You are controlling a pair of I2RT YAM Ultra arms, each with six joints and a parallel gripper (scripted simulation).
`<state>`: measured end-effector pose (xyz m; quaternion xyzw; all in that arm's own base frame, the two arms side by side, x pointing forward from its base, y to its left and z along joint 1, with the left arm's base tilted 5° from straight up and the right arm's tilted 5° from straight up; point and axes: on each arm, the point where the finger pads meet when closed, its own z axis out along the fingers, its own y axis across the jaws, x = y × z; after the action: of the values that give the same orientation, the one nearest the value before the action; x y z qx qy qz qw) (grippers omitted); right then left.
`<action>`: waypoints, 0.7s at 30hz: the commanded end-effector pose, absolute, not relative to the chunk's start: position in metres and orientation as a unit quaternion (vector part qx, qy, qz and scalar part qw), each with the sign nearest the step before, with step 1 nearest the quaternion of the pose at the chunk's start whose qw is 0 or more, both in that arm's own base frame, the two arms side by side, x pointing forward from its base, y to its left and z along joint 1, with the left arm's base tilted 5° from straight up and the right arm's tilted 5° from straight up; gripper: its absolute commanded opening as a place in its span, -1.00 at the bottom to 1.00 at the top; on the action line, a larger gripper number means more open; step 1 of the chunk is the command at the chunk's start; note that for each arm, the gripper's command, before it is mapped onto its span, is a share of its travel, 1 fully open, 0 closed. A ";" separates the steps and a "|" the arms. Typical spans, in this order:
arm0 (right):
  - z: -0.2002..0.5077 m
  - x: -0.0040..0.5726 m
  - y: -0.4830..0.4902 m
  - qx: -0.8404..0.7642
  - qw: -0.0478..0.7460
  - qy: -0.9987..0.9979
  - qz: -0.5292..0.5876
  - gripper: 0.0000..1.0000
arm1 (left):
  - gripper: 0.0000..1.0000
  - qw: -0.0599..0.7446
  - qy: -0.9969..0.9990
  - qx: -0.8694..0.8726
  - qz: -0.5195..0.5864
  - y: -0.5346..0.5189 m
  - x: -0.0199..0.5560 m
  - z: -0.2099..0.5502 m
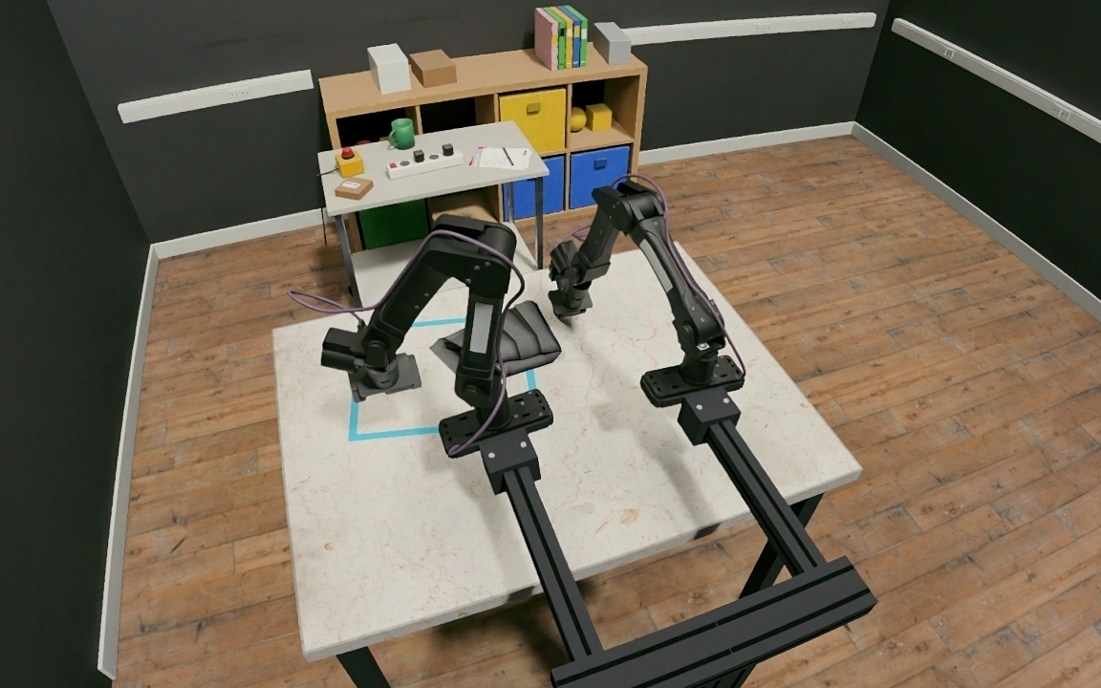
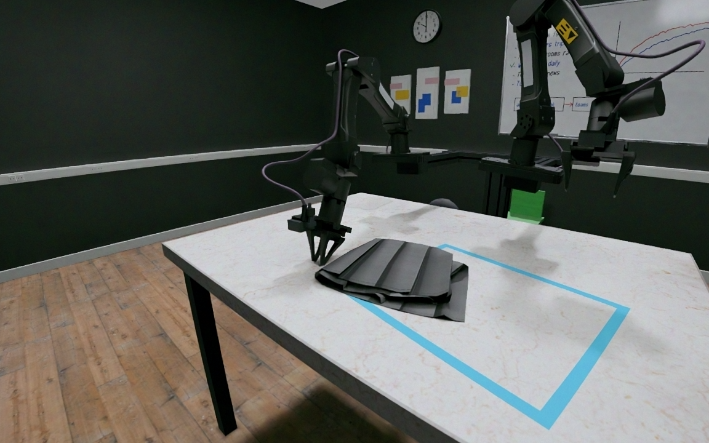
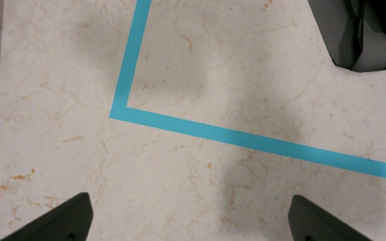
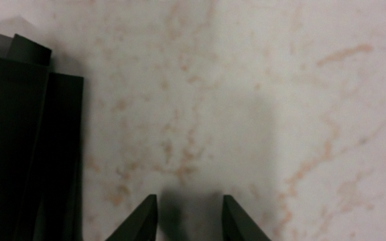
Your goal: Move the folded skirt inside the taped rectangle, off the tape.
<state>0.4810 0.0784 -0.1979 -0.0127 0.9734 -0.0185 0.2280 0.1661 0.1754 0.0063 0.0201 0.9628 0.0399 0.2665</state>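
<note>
Exterior view: beside the dark-grey pleated folded skirt (image 1: 528, 335) (image 2: 401, 269) (image 3: 380, 50) (image 4: 9, 140), the black right gripper (image 1: 570, 314) (image 2: 319, 261) (image 4: 189, 205) — narrow, empty — probably sits low to push; the black left gripper (image 1: 383, 380) (image 2: 591, 189) (image 3: 190, 203), wide and empty, hangs apart.
</note>
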 end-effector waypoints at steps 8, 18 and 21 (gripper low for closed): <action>-0.204 0.468 0.099 -0.016 0.222 0.975 -0.023 -0.40 | 0.80 0.272 0.961 0.022 0.041 0.171 0.168 0.008; -0.206 0.463 0.111 -0.016 0.218 0.975 -0.025 -0.40 | 0.80 0.272 0.961 0.022 0.041 0.171 0.168 0.008; -0.206 0.462 0.116 -0.016 0.219 0.975 -0.025 -0.40 | 0.80 0.272 0.961 0.022 0.041 0.171 0.168 0.008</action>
<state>0.4723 0.1095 -0.1999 -0.0143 0.9732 -0.0170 0.2289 0.1661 0.1754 0.0063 0.0201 0.9628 0.0399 0.2665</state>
